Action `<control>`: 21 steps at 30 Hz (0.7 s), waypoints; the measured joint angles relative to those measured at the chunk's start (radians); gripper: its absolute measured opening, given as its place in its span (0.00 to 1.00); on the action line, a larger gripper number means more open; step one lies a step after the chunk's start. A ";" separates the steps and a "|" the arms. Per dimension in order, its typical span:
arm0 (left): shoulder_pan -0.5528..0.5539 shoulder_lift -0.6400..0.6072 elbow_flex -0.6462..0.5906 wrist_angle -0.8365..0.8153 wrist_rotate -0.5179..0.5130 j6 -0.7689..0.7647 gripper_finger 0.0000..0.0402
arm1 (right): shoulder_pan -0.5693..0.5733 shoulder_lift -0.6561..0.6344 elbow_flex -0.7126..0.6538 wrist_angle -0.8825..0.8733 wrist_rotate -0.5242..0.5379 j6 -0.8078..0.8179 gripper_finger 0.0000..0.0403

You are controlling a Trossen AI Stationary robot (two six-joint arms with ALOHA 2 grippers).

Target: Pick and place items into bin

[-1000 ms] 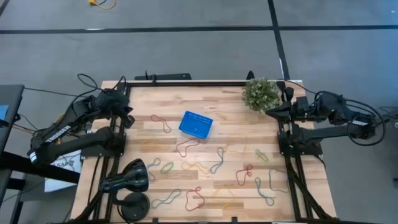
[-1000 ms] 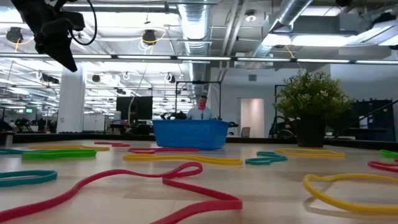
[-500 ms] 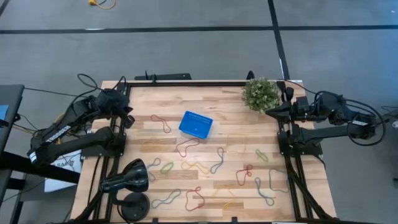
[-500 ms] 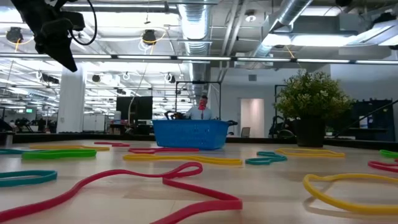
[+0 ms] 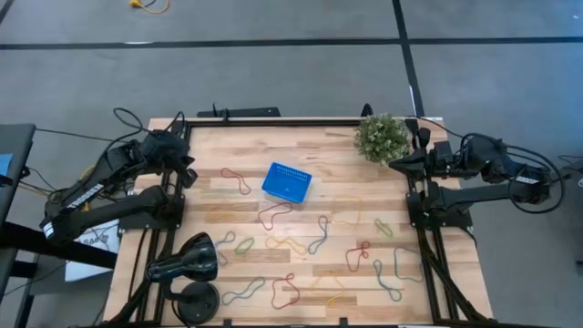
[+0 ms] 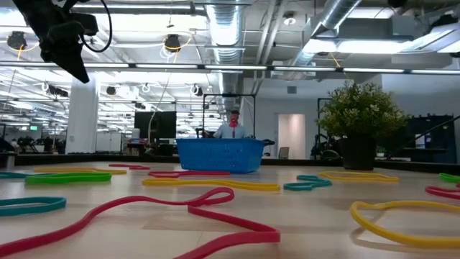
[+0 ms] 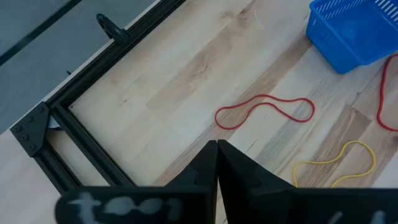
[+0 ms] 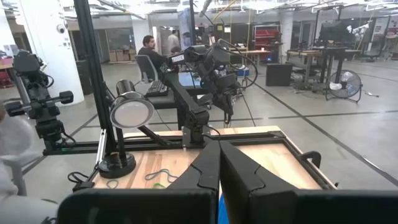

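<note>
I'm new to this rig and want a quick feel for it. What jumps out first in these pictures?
The bright blue bin sits near the table's middle, empty as far as the high view shows. Coloured loops lie scattered over the wood around it, mostly toward the near edge, and a potted plant stands at the far right corner. The left gripper and right gripper hang shut at the sides, holding nothing.

Blue mesh bin [image 5: 287,182] upright mid-table, tilted; colored loops [image 5: 318,235] scattered flat around it.
</note>
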 joint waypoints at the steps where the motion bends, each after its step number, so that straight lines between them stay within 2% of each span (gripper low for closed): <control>1: 0.000 0.000 0.000 0.000 0.000 0.000 0.00 | 0.000 0.000 0.000 0.000 0.000 0.000 0.00; 10: 0.000 0.000 0.000 0.002 -0.001 0.004 0.00 | 0.000 0.000 0.000 0.000 0.000 0.000 0.00; 14: 0.000 0.000 0.000 0.075 -0.045 -0.024 0.00 | 0.000 0.000 0.000 0.000 0.000 0.000 0.00; 21: 0.000 0.000 0.000 0.078 0.013 -0.020 0.00 | 0.000 0.000 0.000 0.000 0.000 0.000 0.00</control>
